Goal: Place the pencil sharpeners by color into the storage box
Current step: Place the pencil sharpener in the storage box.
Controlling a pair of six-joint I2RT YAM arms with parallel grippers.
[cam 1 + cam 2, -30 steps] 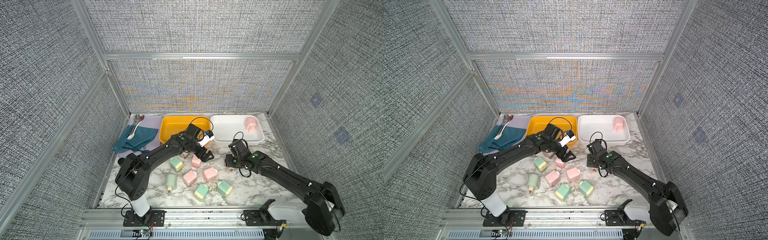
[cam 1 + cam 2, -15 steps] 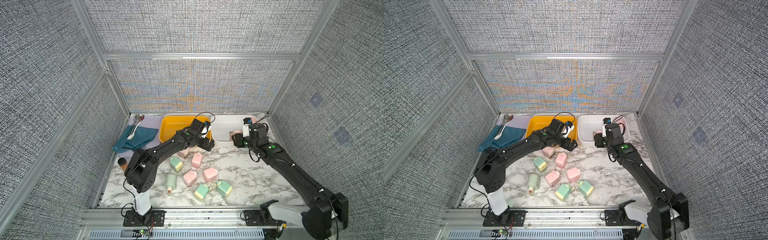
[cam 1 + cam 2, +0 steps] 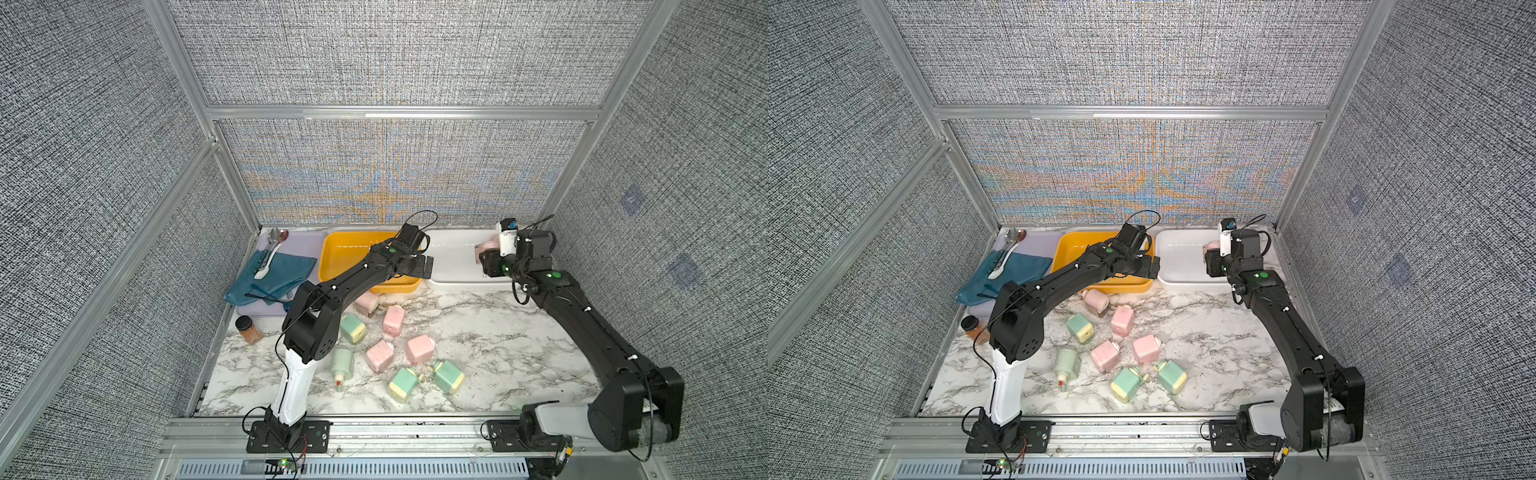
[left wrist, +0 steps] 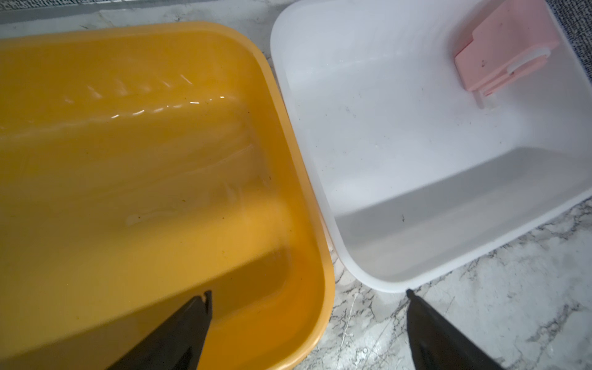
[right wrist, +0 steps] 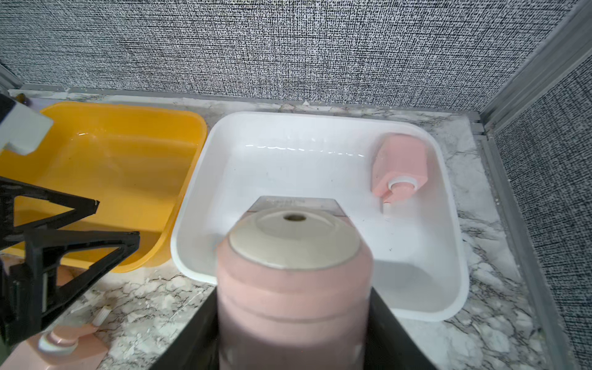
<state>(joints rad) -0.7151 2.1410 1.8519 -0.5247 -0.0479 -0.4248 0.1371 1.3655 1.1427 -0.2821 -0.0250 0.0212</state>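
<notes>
**A:** What's changed on the left?

**B:** The left gripper [image 3: 422,268] has moved away from the loose sharpeners. It now hangs over the near right corner of the yellow bin [image 3: 325,266], jaws spread wide and empty. That bin has nothing in it.

**A:** So no green is sorted yet?

**B:** None. All four green sharpeners [image 3: 352,328] lie on the surface [image 3: 519,345], from its middle toward the near edge. Four pink sharpeners [image 3: 420,349] are mixed among them.

**A:** And the right?

**B:** That's the real change. A second ago the right gripper [image 3: 487,262] was low over the surface in front of the white bin [image 3: 453,280]. Now it is up over that bin, by its near edge, clamped on a pink sharpener [image 5: 293,282].

**A:** Is anything in there already?

**B:** A second pink sharpener [image 5: 400,163], lying in the far right corner.

**A:** What does that mean for the task?

**B:** I'd judge the pick is done and the drop comes next. Letting go here should put two pinks in white. Eight would remain, and the left arm looks free to fetch a green for yellow.
</notes>
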